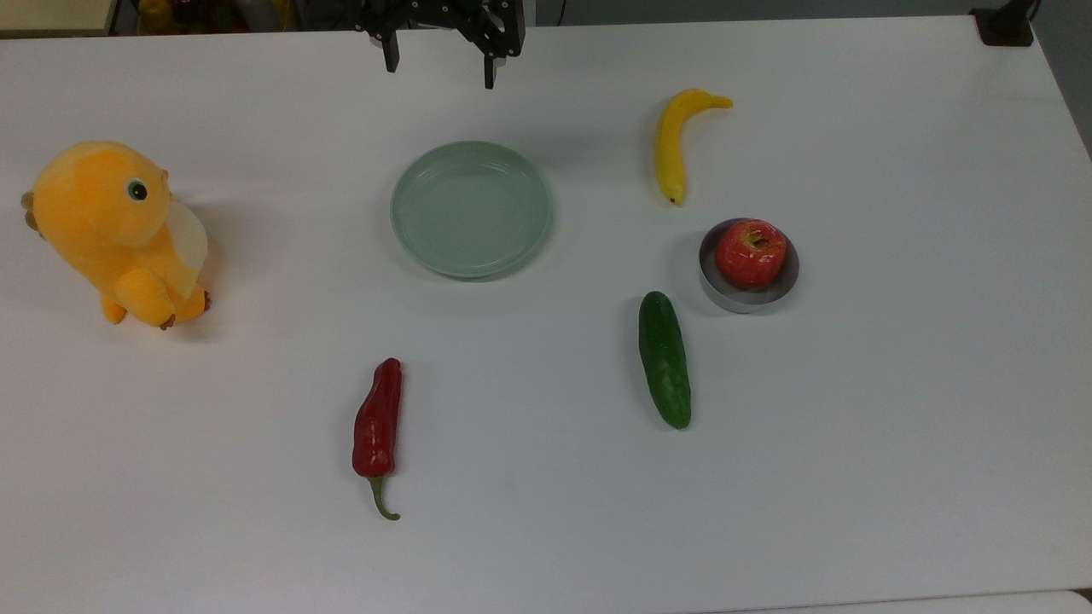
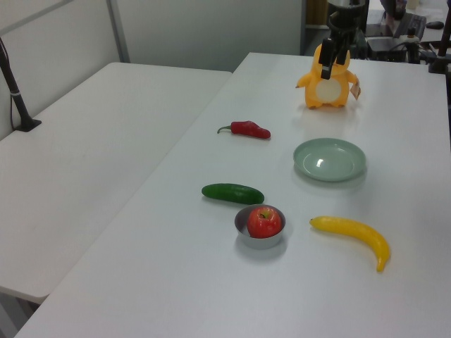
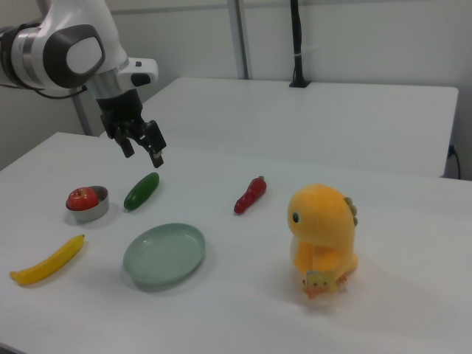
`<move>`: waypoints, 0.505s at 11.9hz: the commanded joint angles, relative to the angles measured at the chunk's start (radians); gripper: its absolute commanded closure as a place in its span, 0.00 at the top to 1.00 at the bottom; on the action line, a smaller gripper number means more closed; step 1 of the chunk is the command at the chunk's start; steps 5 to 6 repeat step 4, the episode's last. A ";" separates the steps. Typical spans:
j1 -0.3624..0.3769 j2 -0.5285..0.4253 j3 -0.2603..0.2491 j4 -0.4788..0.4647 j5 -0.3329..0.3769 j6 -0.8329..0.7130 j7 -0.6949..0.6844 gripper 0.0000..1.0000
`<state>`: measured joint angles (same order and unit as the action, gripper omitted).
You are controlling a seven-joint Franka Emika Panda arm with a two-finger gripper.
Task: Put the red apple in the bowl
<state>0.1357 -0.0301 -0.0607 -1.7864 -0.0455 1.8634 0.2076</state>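
Observation:
The red apple (image 1: 751, 252) sits inside the small grey bowl (image 1: 726, 295) on the right half of the white table in the top view. It rests stem dimple up, and nothing touches it. The left view has the apple (image 2: 265, 222) in the bowl (image 2: 256, 242) near the front, and the right view has the apple (image 3: 82, 198) in the bowl (image 3: 91, 214) at the right view's left. My gripper (image 1: 440, 70) hangs open and empty at the table's far edge, high above it and well away from the bowl. The gripper (image 3: 142, 155) also shows in the right view and the gripper (image 2: 332, 65) in the left view.
A pale green dish (image 1: 471, 209) lies mid-table. A banana (image 1: 678, 141) lies just beyond the bowl and a cucumber (image 1: 665, 358) just before it. A dark red chili (image 1: 377, 422) lies nearer the front. A yellow plush toy (image 1: 115, 230) stands at the top view's left.

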 commanded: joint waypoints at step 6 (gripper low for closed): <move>0.024 -0.016 -0.022 -0.022 0.047 0.003 -0.020 1.00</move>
